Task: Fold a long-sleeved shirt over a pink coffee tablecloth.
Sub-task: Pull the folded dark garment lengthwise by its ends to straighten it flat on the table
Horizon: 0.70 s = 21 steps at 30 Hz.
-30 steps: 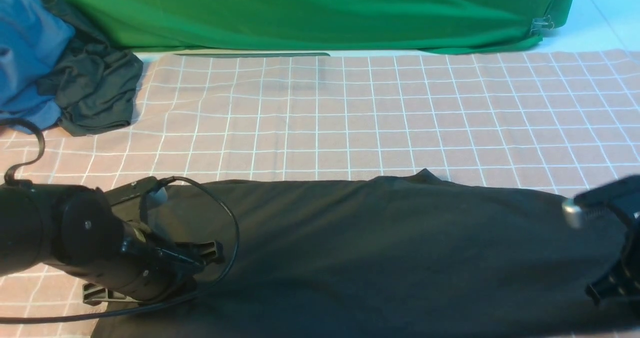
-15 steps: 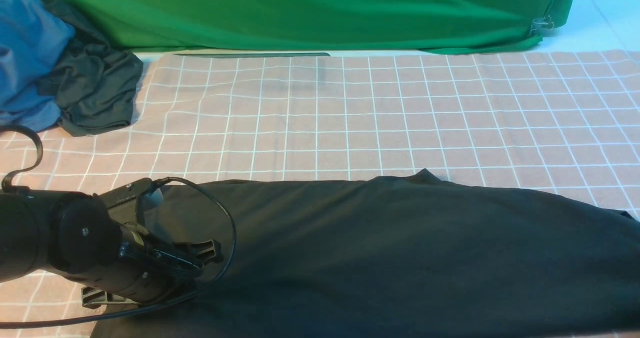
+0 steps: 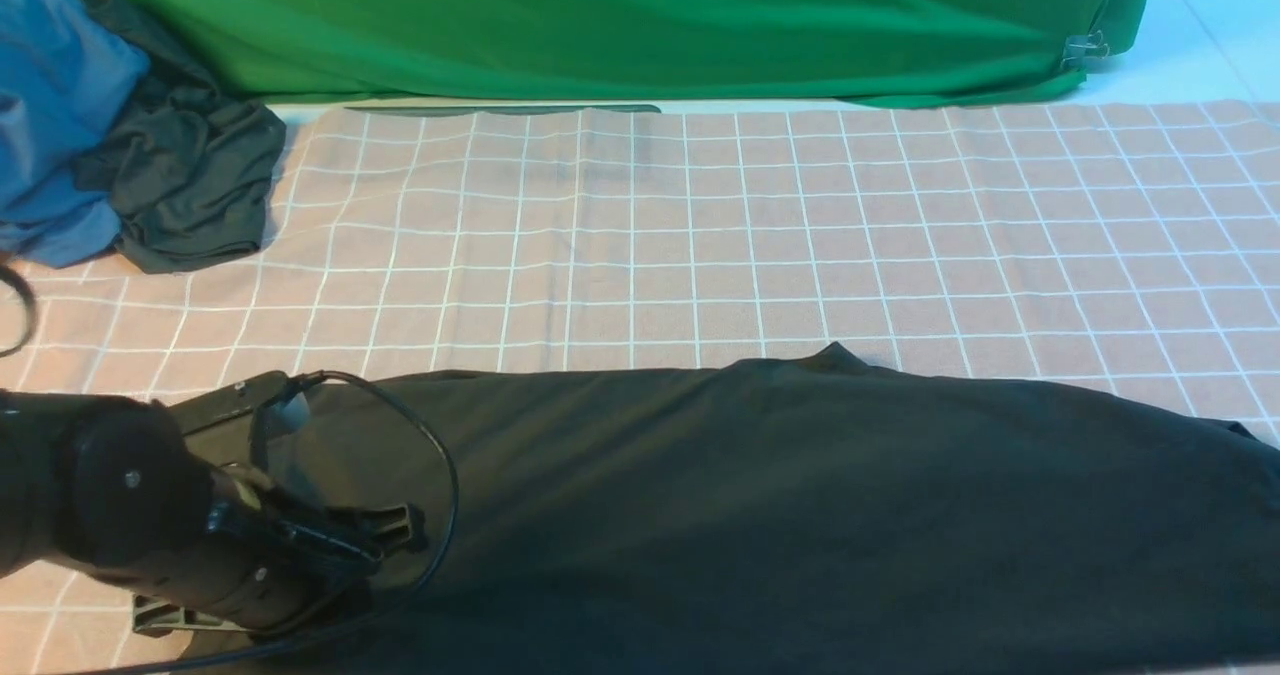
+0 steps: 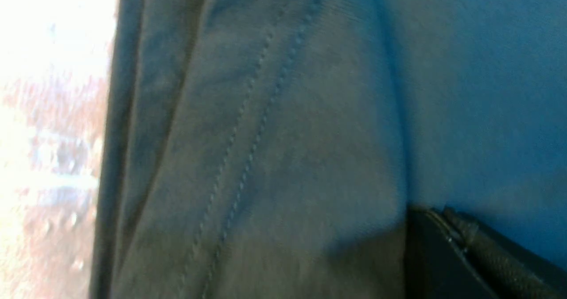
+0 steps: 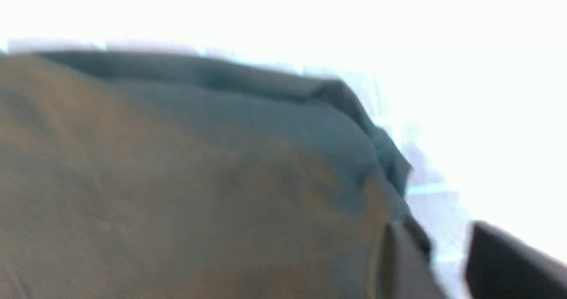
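The black long-sleeved shirt (image 3: 800,505) lies spread in a wide band across the near part of the pink coffee tablecloth (image 3: 700,235). No print shows on it. My left gripper (image 3: 300,575) is low at the shirt's left end, shut on the cloth. In the left wrist view the shirt (image 4: 266,135) with a double seam covers most of the picture, with tablecloth along the left side. My right gripper (image 5: 447,246) is out of the front view. Its two fingers stand apart with bright cloth between them, and the shirt's folded edge (image 5: 177,166) lies beside one finger.
A blue garment (image 3: 50,105) and a smaller crumpled dark garment (image 3: 190,185) are piled at the far left. The green backdrop cloth (image 3: 600,25) hangs along the far edge. My left arm's cable (image 3: 445,475) loops over the shirt.
My right arm has left the front view, and the shirt's right end now lies flat. My left arm has drawn back toward the near edge, pulling the shirt slightly with it.
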Each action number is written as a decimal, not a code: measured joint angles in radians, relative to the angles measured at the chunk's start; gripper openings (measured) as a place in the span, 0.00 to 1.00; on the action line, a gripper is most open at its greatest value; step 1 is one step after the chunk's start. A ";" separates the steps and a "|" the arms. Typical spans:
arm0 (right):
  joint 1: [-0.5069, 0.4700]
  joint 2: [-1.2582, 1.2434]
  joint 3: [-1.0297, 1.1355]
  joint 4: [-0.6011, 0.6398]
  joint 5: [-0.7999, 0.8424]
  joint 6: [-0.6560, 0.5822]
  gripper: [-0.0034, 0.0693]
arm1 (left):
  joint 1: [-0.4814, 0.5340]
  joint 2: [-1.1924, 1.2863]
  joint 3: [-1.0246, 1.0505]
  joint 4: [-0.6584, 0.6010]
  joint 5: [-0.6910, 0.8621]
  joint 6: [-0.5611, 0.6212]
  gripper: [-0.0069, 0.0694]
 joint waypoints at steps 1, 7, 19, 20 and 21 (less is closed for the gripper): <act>-0.004 0.025 -0.021 0.009 0.014 -0.006 0.59 | 0.000 -0.018 0.002 -0.008 0.015 0.011 0.11; -0.008 0.174 -0.049 0.016 0.088 -0.022 0.96 | 0.000 -0.099 0.004 -0.030 0.038 0.044 0.11; -0.008 0.343 -0.054 0.018 0.086 -0.029 0.89 | 0.000 -0.118 -0.057 -0.004 0.090 0.044 0.11; -0.008 0.344 -0.054 0.021 0.085 -0.031 0.85 | 0.000 -0.118 -0.059 -0.004 0.090 0.044 0.11; -0.008 0.344 -0.054 0.026 0.081 -0.037 0.76 | 0.000 -0.119 -0.064 -0.004 0.093 0.044 0.11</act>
